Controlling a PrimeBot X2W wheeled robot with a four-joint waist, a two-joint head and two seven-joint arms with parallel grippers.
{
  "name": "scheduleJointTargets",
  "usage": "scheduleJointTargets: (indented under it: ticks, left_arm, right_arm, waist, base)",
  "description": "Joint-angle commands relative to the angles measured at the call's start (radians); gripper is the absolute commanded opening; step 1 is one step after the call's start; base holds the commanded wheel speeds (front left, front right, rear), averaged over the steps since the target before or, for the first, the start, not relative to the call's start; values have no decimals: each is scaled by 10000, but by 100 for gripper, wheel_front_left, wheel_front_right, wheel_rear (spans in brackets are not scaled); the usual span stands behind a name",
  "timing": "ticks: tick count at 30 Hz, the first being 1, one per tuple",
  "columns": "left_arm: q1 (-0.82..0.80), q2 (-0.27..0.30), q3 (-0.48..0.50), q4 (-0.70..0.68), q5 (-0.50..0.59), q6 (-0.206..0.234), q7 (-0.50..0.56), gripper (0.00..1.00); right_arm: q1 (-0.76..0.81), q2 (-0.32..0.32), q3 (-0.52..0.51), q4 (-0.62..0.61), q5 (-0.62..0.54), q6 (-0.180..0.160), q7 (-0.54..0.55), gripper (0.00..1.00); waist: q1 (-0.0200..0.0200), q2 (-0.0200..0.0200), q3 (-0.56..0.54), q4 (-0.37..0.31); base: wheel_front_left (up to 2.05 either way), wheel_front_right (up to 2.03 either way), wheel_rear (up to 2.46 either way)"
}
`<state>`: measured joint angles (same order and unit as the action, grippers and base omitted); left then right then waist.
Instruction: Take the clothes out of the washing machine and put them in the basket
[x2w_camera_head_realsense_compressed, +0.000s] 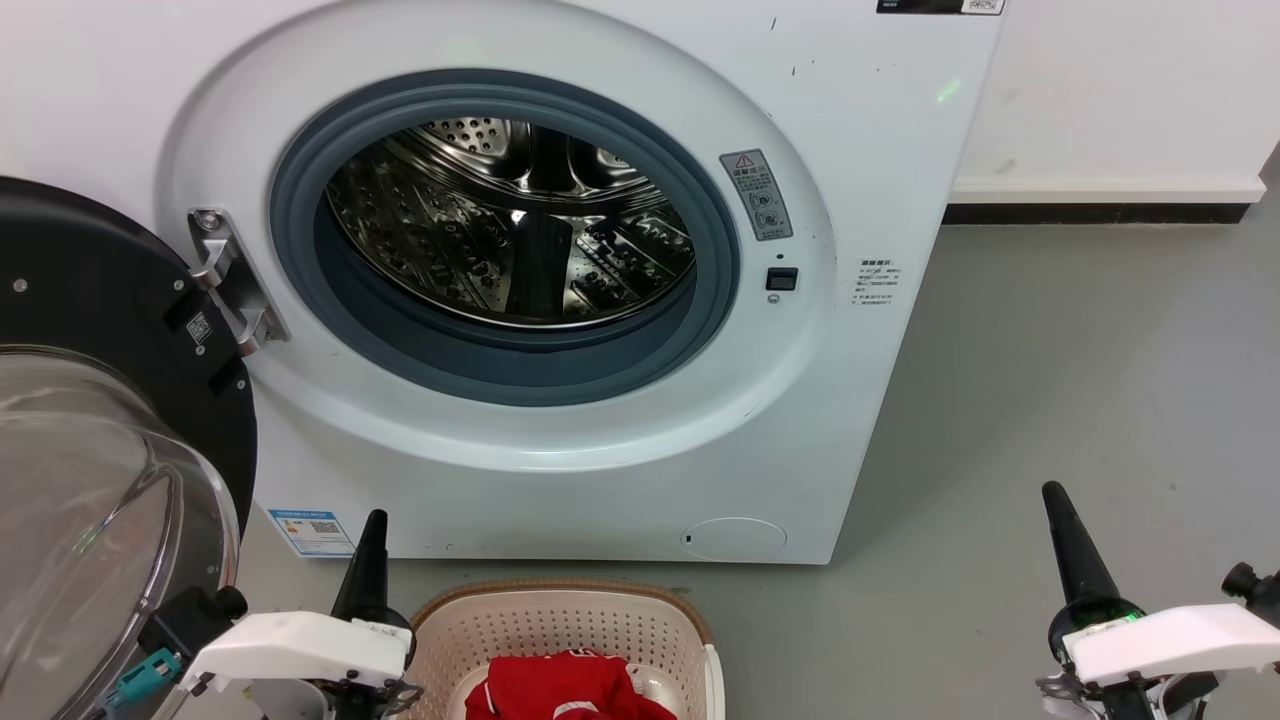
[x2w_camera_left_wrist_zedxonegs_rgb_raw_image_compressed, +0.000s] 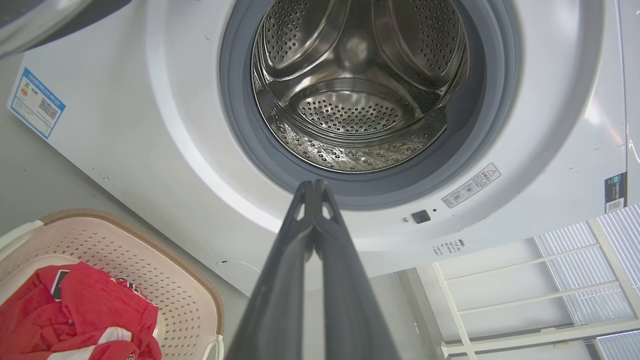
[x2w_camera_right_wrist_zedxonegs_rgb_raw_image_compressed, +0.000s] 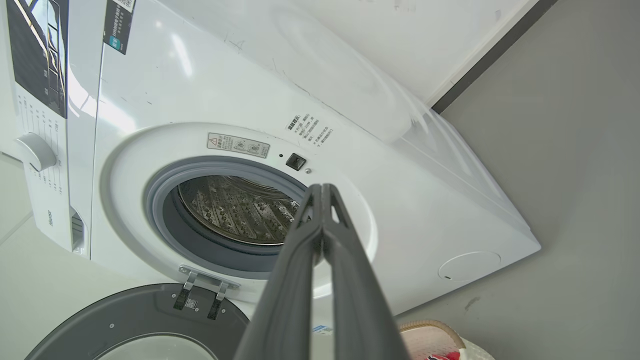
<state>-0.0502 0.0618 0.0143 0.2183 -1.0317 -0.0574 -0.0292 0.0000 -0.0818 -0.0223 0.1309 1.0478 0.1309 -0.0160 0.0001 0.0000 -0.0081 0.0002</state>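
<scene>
Clothes (x2w_camera_head_realsense_compressed: 570, 690) in red, one piece showing white trim, lie heaped inside the basket (x2w_camera_head_realsense_compressed: 560, 625), which sits on the floor (x2w_camera_head_realsense_compressed: 1050, 380) just in front of the washing machine (x2w_camera_head_realsense_compressed: 560, 470). The drum (x2w_camera_head_realsense_compressed: 480, 240) looks like bare steel in the head view and from both wrists, so the unloading seems finished or nearly so. The left gripper (x2w_camera_head_realsense_compressed: 375, 525) hangs beside the basket's left edge, its two fingers pressed together on nothing. The right gripper (x2w_camera_head_realsense_compressed: 1057, 500) is well off to the right over open floor, likewise clenched and empty. The main risk I see is a missed item: the grey seal (x2w_camera_head_realsense_compressed: 520, 370) hides the front lip of the drum floor, and a small garment tucked there would go unnoticed if the robot stops now. A second risk is the open door (x2w_camera_head_realsense_compressed: 110, 400), which stands close by the left arm; a wide swing of that arm could knock the glass. The heap runs past the bottom of the head view, so I cannot tell whether cloth trails over the basket's near rim, where it might slip out.
</scene>
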Motion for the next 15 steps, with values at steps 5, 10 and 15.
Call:
scheduleJointTargets:
  ticks: [5, 10, 15]
  left_arm:
    - [-296, 8, 148, -37, -625, -122, 159, 0]
    - [-316, -7, 232, -6, -1159, -183, 290, 0]
    - [-356, -19, 325, 25, -1665, -250, 421, 0]
  right_arm:
    - [-329, -72, -53, 60, 696, -1, 86, 0]
    - [-392, -72, -91, 171, 1243, -1, 175, 0]
    - [-472, -70, -129, 270, 1765, 0, 256, 0]
  waist:
    - [-1, 0, 8, 0]
    - [-1, 0, 16, 0]
    - [-1, 0, 25, 0]
  base:
    - [0, 0, 0]
    - [0, 0, 0]
    - [0, 0, 0]
